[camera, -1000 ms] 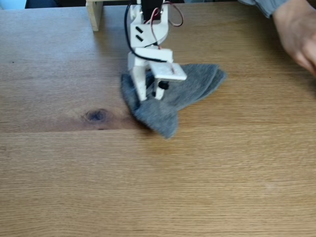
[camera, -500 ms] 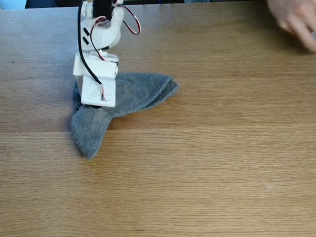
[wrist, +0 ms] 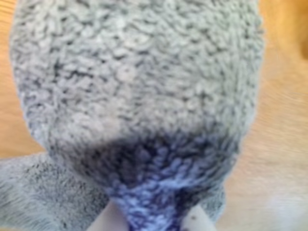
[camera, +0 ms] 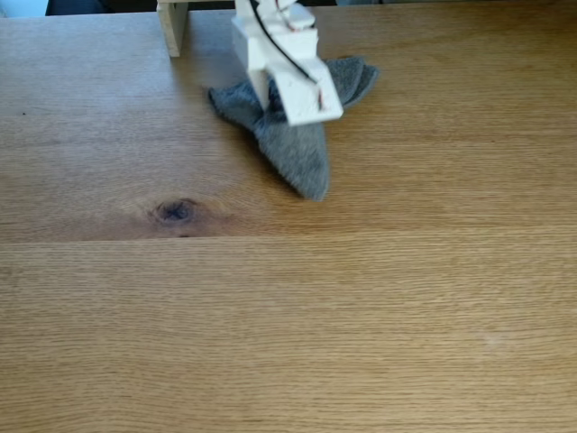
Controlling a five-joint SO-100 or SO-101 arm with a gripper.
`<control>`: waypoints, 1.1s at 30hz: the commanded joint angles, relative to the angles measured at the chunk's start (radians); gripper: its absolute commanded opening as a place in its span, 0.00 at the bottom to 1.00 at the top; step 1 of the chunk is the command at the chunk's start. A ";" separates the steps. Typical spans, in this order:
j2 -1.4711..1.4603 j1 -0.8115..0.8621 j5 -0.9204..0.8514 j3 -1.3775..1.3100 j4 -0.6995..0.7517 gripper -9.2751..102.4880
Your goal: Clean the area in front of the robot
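cloth (camera: 293, 144) dragged back toward top centre, person's hand gone. gripper (wrist: 154, 219) fingers pinch bunched cloth, pressing it flat on tabletop (camera: 361, 316) for wiping.

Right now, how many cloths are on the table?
1. A grey terry cloth lies near the far edge of the tabletop in the fixed view, under the robot. In the wrist view it bunches between the fingertips of the hand. Nothing suggests another underneath.
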 commanded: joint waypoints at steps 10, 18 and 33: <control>0.353 0.436 -0.144 0.066 0.072 0.08; 0.189 0.807 -0.328 0.067 -0.015 0.08; 0.054 0.822 -0.241 0.069 -0.216 0.08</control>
